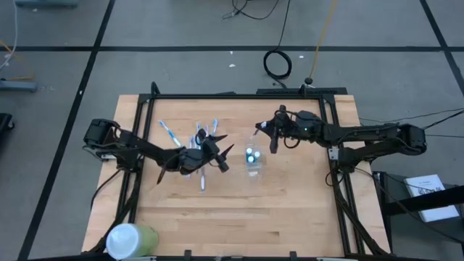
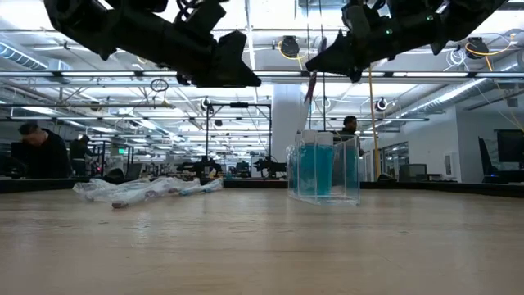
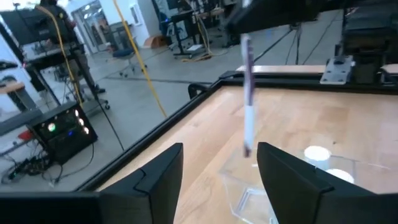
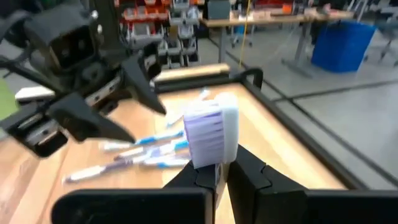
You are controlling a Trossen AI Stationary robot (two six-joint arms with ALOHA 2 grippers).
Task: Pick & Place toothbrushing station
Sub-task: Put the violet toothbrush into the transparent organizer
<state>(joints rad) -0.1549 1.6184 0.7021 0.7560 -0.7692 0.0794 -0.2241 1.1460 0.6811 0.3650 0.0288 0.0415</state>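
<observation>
Far left, near the front table edge: large pale-green cylindrical container (image 1: 130, 240), no part of the station, untouched.

Left of centre on the pale wooden table (image 1: 290, 217): loose pile of thin blue-and-white toothbrushes (image 1: 171, 133) lying flat, several fanned out, not yet collected; same pile seen low across the table (image 2: 147, 190). Above that pile: left gripper (image 1: 220, 150), dark fingers (image 3: 155, 174) spread wide, nothing between them, raised off the table, pointing toward the cup.

Centre: small clear plastic cup (image 1: 253, 161) standing upright, well apart from the brush pile, already holding white-capped tubes (image 1: 251, 154); two white caps (image 3: 317, 154) visible through the open top, a third not made out. Blue-tinted contents showing through the cup wall (image 2: 323, 168).

Just right of the cup: right gripper (image 1: 264, 130), fingers pressed together on the handle of a pinkish-purple toothbrush (image 4: 211, 130), bristle head up beside the wrist camera, handle hanging down (image 3: 247, 93) over the cup's mouth. Tip still above the rim, by the look of it; not released.

Judged progress: roughly midway. Done: tubes in the cup. In hand: purple brush about to go in. Left: lowering and letting go of it, then every blue-and-white brush on the table.
</observation>
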